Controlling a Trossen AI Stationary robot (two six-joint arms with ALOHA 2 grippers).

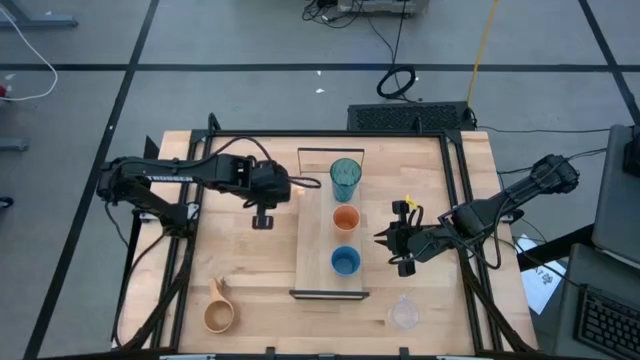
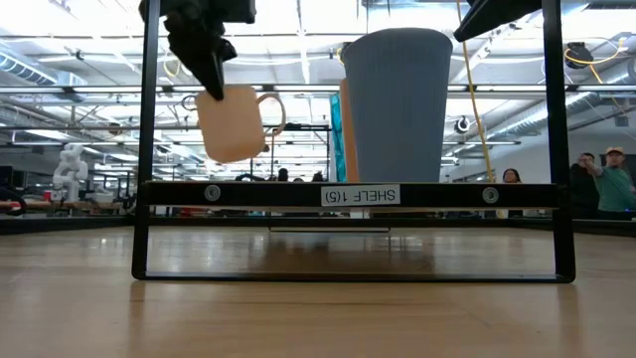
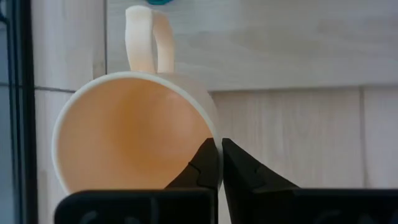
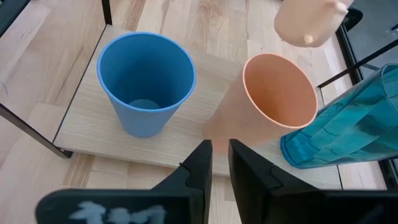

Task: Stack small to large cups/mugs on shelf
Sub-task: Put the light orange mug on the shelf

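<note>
Left end effector (image 1: 292, 187): I have it clamped on the rim of the orange mug (image 3: 134, 134), one finger inside the wall and one outside, as the left wrist view shows.
Orange mug: I see it held in the air, clear of the counter (image 1: 240, 270), just beside the shelf's (image 1: 312, 250) left edge near the far end; in the low view it hangs tilted above the shelf's black front bar, handle turned towards the shelf.
Right end effector (image 1: 384, 240): it hovers just right of the shelf, level with the gap between the orange cup (image 1: 345, 218) and the blue cup (image 1: 345, 261); its fingers stand narrow with a slim gap, holding nothing.
Shelf: a pale board lying lengthwise in the middle of the counter, black frame at each end.
Tumbler (image 1: 346, 178): teal, upright at the far end of the shelf.
Orange cup: upright in the middle of the shelf, apart from its neighbours.
Blue cup: upright towards the near end of the shelf; in the low view it fills the centre right above the front bar.
Wooden mug (image 1: 219, 314): on the counter near the front left, well apart from the shelf, handle pointing away from the front edge.
Clear cup (image 1: 404, 313): on the counter near the front, right of the shelf's near end.
Room: people stand far off behind the counter in the low view.
</note>
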